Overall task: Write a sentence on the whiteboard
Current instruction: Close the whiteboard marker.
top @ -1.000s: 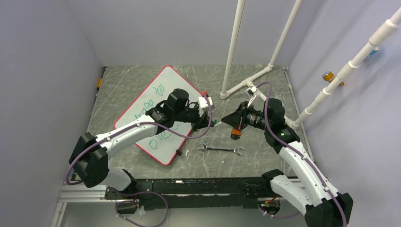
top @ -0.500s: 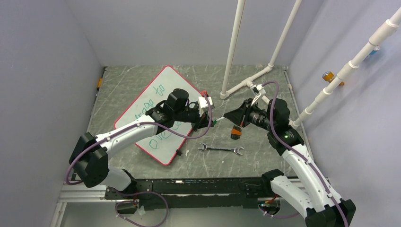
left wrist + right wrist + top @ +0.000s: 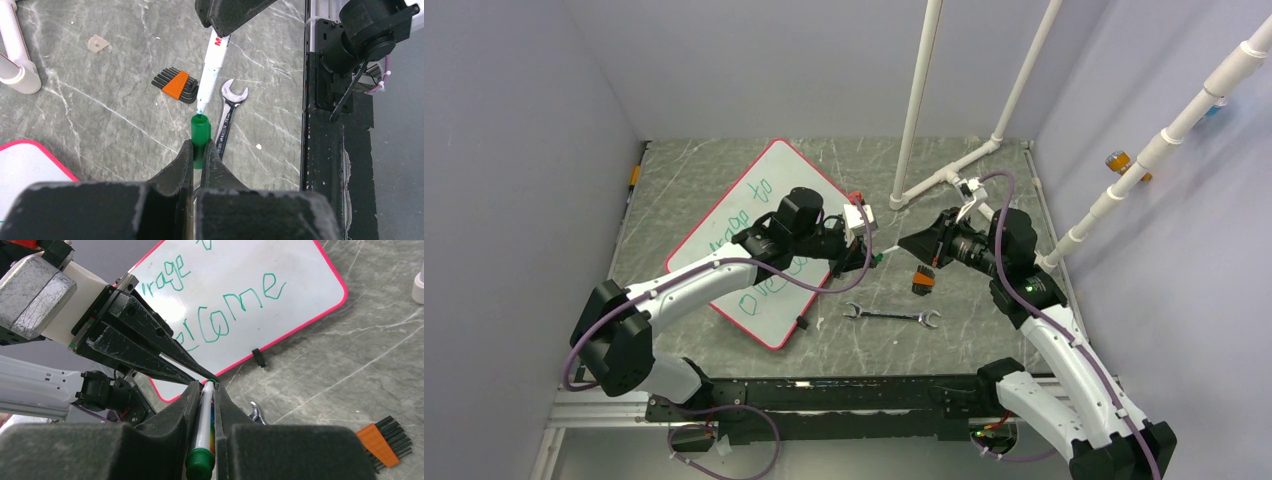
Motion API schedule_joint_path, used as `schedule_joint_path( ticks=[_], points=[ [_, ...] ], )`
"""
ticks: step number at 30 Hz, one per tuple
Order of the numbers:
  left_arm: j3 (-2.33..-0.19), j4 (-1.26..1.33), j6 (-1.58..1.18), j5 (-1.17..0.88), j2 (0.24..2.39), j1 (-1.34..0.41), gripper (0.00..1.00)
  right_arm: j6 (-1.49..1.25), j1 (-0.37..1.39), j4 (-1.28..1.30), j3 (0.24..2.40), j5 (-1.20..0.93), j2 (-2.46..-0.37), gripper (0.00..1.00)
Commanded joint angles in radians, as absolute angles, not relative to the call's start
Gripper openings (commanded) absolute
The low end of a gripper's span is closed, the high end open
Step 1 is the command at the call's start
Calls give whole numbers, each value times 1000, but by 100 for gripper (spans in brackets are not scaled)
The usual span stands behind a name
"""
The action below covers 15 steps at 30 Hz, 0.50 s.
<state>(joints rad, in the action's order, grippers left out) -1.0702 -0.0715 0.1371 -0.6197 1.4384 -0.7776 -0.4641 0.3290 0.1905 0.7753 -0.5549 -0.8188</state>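
Left wrist | left fingers (image 3: 181,162) pinch green cap (image 3: 201,137) | right fingers (image 3: 186,405) pinch marker (image 3: 212,65), tip at cap mouth

The table (image 3: 100,105) looks like grey stone veined white, with a dull sheen. The whiteboard (image 3: 280,270), at the top of the right wrist view, is glossy white with a smooth red rim. The wrench (image 3: 227,117) is bright polished metal. The cap (image 3: 200,132) is smooth green plastic and the marker (image 3: 212,70) glossy white. The left gripper (image 3: 199,143) is matt black, scuffed grey along the bottom. The pipe (image 3: 15,55), upper left, is smooth white plastic.
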Motion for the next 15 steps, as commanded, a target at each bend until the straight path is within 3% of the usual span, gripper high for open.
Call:
schedule_joint_path(
  ticks=[1,15],
  points=[
    [-1099,-40,137,-625,1417,-775,0,-475,331,169,808,-572,-825,0],
    [-1163,-97,177,-671,1448,-776,0,-468,332,170,790,-623,-896,0]
  ],
)
